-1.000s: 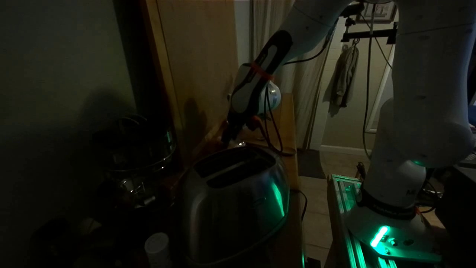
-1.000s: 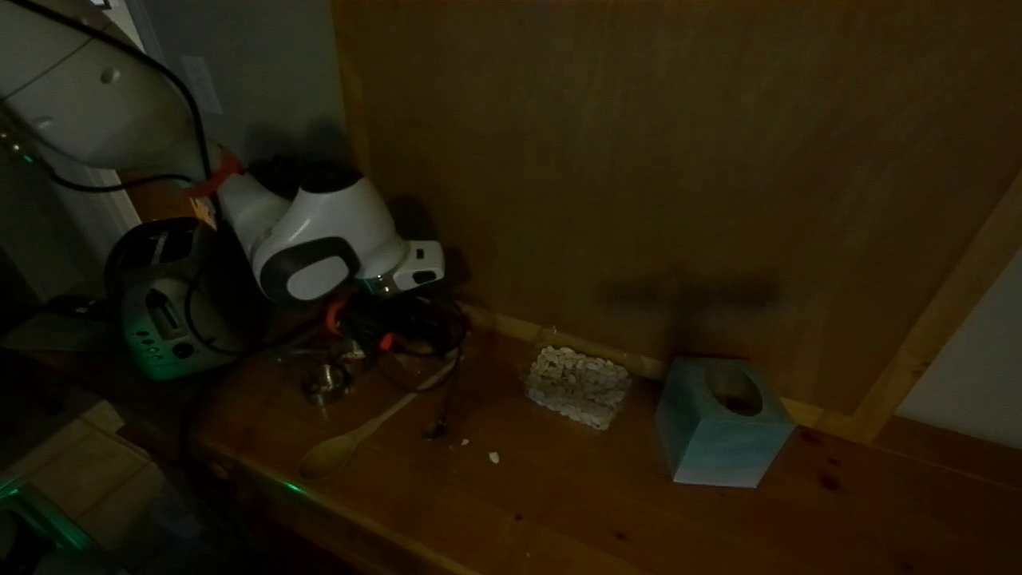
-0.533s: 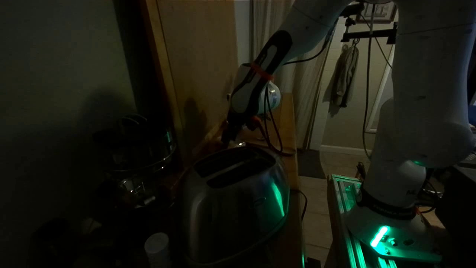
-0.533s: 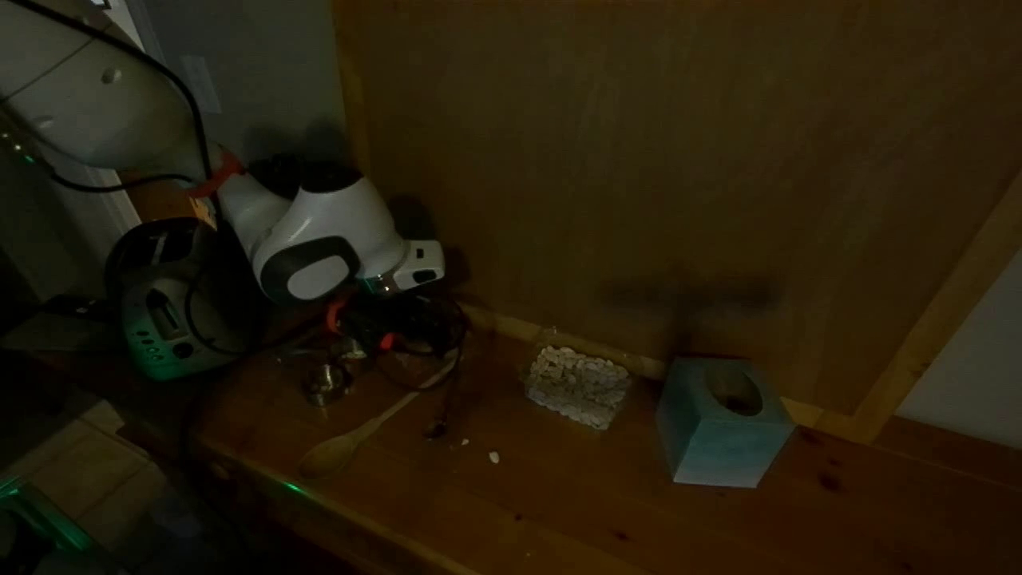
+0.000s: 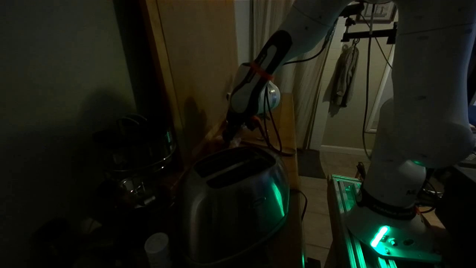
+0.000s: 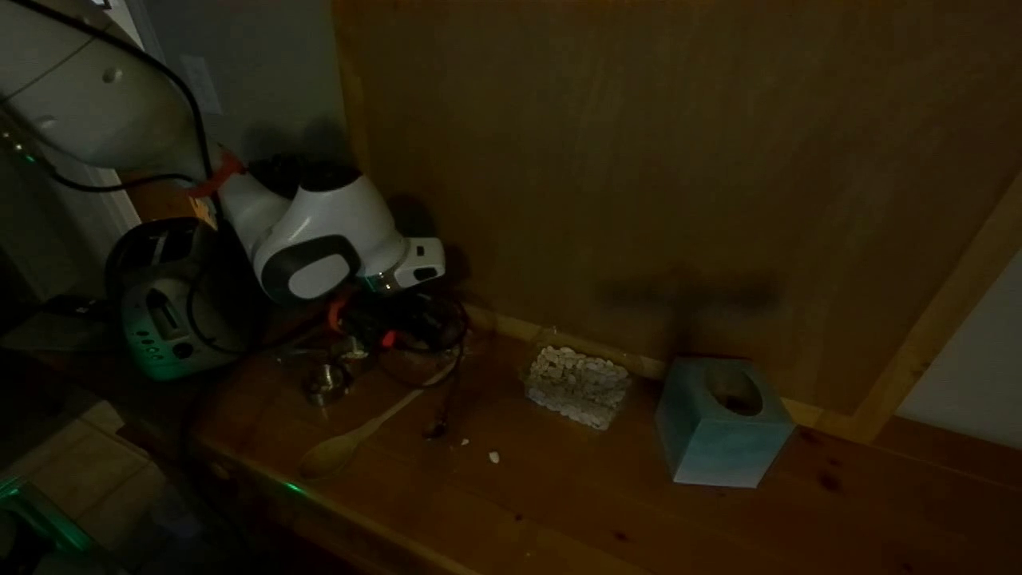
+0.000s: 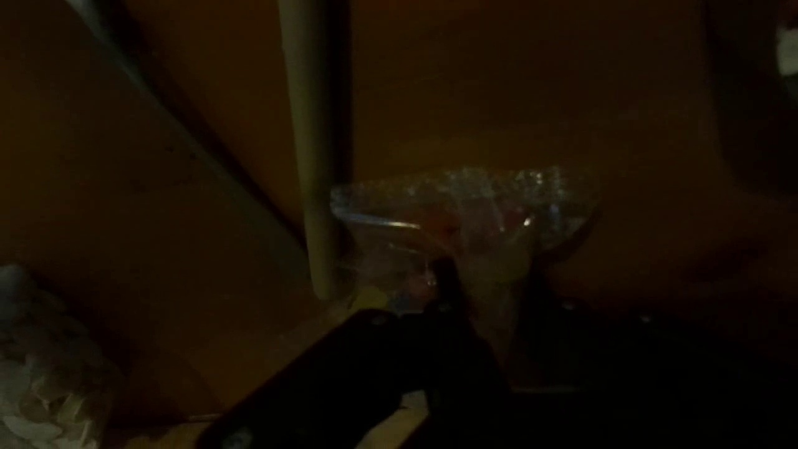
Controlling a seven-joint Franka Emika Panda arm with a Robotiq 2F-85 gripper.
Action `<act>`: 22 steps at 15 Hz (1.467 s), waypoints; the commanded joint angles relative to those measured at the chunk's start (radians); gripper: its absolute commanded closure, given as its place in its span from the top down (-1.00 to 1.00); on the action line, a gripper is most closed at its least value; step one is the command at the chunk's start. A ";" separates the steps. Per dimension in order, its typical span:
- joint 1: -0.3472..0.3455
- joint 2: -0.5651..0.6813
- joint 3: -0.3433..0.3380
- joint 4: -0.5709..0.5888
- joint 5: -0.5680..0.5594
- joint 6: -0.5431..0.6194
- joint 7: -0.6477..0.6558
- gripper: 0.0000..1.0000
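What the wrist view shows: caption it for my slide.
Dim close-up: gripper at a clear packet, wooden handle alongside, pale pieces at lower left.

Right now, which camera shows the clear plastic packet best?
The wrist view: it shows the clear plastic packet from close up, with its shiny, crinkled edge plain, though the gripper covers part of it. Both exterior views show, at most, a small dim patch by the gripper; detail is lost in the dark.

In an exterior view: gripper (image 5: 228,137) angled down, approx. 12 o'clk of toaster (image 5: 238,212), nr clear plastic (image 5: 237,141); contact unclear, v. dark. White cyl. (image 5: 156,243) at 8, arm base (image 5: 403,223) w/ green light (image 5: 380,236) at 3.
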 commanded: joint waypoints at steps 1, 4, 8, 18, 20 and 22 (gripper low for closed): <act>0.014 0.021 -0.016 0.011 -0.027 0.021 0.024 -0.84; 0.016 0.021 -0.017 0.012 -0.027 0.018 0.025 -0.31; 0.017 0.023 -0.018 0.012 -0.024 0.019 0.022 0.06; 0.014 0.018 -0.006 0.010 -0.008 0.032 0.010 -0.14; 0.014 0.015 -0.007 0.009 -0.009 0.040 0.011 -0.44; 0.015 0.012 -0.007 0.008 -0.009 0.048 0.011 -0.70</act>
